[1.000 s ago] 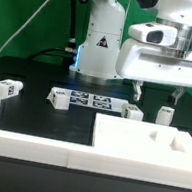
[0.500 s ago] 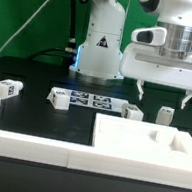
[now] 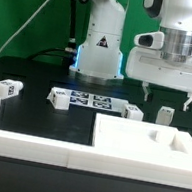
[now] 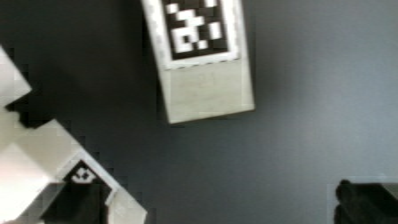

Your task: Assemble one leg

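The claw is hovering wide open and empty, with the leg ahead of the fingers. It's probably approaching to grasp, needing to shift over the leg before descending.

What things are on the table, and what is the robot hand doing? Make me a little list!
gripper: open, holding nothing, above the table
leg: below the gripper in the exterior view, not touched
other legs: three, loose on the table
big white panel: lying flat in front
marker board: flat, between legs
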`<action>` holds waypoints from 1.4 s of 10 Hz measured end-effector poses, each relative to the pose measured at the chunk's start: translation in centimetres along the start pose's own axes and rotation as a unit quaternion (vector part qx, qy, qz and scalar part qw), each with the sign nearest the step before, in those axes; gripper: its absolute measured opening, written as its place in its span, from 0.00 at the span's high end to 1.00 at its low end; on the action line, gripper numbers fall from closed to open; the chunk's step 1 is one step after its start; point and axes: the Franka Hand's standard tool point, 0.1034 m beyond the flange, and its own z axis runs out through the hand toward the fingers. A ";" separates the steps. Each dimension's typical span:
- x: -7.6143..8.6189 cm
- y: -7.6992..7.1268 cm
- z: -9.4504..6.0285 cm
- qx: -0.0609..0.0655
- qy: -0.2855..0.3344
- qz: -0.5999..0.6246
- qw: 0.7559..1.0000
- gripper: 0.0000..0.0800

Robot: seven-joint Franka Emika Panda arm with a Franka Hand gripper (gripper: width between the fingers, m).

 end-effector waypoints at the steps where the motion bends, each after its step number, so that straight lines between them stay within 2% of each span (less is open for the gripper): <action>1: -0.5 0.0 0.2 -0.006 -0.011 -0.010 1.000 0.19; 2: -0.8 0.6 0.3 -0.016 -0.062 -0.006 0.998 0.19; 5: -1.1 0.8 0.3 -0.021 -0.156 -0.022 0.987 0.19; 7: -0.8 0.9 0.5 -0.019 -0.221 -0.033 0.974 0.19; 9: -1.3 0.7 1.0 -0.010 -0.292 -0.043 0.955 0.19; 10: -1.5 0.7 1.2 -0.012 -0.324 -0.045 0.945 0.19; 13: -2.4 0.8 2.4 -0.028 -0.423 -0.041 0.905 0.19; 14: -2.2 0.7 3.1 -0.027 -0.416 -0.040 0.908 0.19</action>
